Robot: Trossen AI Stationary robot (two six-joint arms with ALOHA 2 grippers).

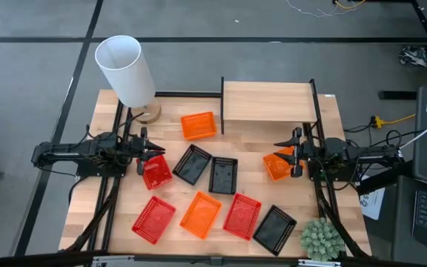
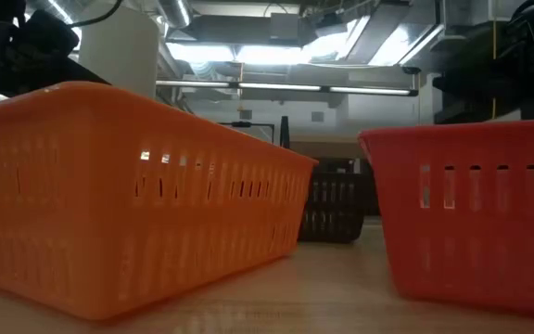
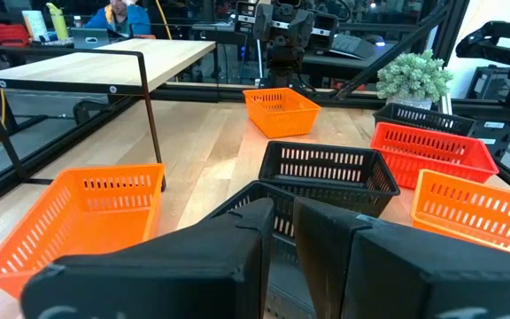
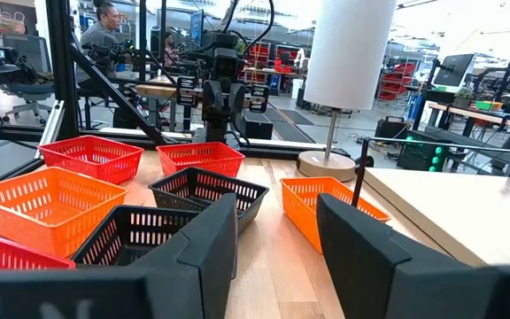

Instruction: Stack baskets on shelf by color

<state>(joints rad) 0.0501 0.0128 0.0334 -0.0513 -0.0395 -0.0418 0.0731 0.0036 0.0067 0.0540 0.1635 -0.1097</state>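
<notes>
High view: nine baskets are seen on the tabletop (image 1: 325, 111), and none is on the shelf (image 1: 269, 102) at the upper middle of the frame. One orange basket (image 1: 199, 125) is placed just left of the shelf. Two black baskets (image 1: 193, 164) are set side by side in the middle. Along the bottom of the frame a row is made by a red basket (image 1: 154, 219), an orange one (image 1: 201, 214), another red one (image 1: 242, 216) and a black one (image 1: 274, 229).

The left gripper (image 1: 150, 153) is found at the middle left, just above a red basket (image 1: 156, 172) (whether it is touched cannot be told). In the left wrist view its fingers (image 3: 237, 239) are held narrow, with only a thin gap, and nothing is seen in the gap.

The right gripper (image 1: 288, 157) is found at the middle right, over an orange basket (image 1: 276, 165) that lies below the shelf's lower right corner. In the right wrist view its fingers (image 4: 211, 235) are partly open, and nothing is held between them.

A white lamp (image 1: 124, 70) is seen at the upper left and a small green plant (image 1: 322, 239) at the lower right.
</notes>
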